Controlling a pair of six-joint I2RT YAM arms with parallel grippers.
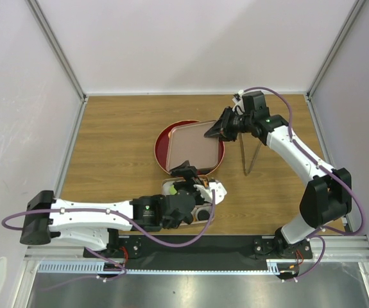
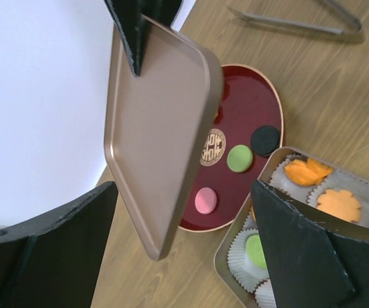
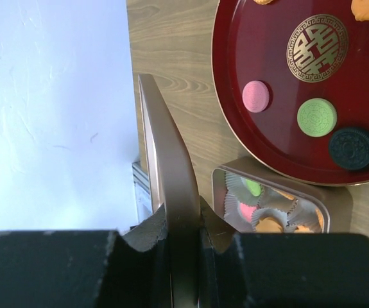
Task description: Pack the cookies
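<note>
I am pinching the bronze lid (image 3: 168,160) by its edge with my right gripper (image 3: 183,224), 1 finger pressing on each face, and I am holding it tilted above the red tray (image 3: 235,64). My left gripper (image 2: 181,189) is hanging over the square tin (image 2: 232,244) with its fingers spread wide and gripping nothing.

The cookies are lying in 2 places. At least 5 are sitting loose on the tray near its gold emblem: a pink cookie (image 2: 205,200), a green cookie (image 2: 240,158), a black cookie (image 2: 265,140) and 2 orange cookies. Others are resting in the tin's pale paper cups, among them an orange flower-shaped cookie (image 2: 338,204) and another green one. The tin is sitting just beside the tray's near rim. A pair of tongs (image 1: 251,154) is lying on the table (image 1: 107,141) to the right of the tray, apart from both of my grippers.
</note>
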